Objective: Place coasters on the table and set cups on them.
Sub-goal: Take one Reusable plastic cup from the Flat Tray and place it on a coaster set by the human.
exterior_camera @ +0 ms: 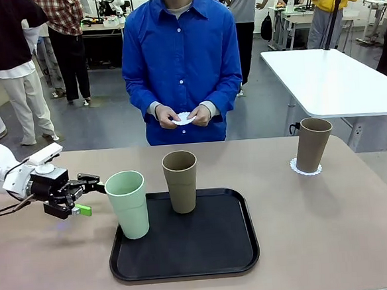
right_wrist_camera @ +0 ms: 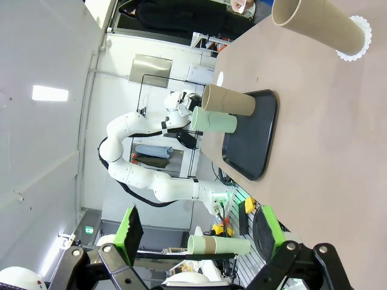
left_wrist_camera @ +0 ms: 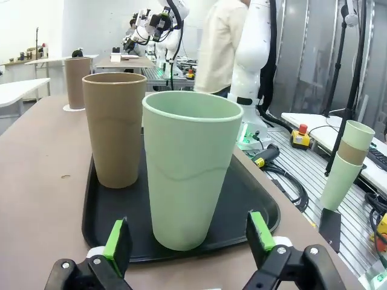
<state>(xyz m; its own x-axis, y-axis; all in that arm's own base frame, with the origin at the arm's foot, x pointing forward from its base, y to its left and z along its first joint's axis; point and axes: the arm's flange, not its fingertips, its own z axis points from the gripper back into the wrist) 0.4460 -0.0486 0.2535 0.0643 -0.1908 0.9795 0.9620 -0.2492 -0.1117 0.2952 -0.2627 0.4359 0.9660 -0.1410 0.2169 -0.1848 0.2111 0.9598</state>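
Note:
A pale mint cup stands at the left edge of the black tray. My left gripper is open just left of the cup, level with its upper half. In the left wrist view the mint cup sits between the green pads, apart from both. A taupe cup stands farther back on the tray. Another taupe cup rests on a lacy white coaster on the beige table at the right. The person holds white coasters in both hands. My right gripper is open and empty.
A white table stands beyond the far right corner. The right wrist view shows the tray, the taupe cup on its coaster, and stacked spare cups off the table. Bare tabletop lies right of the tray.

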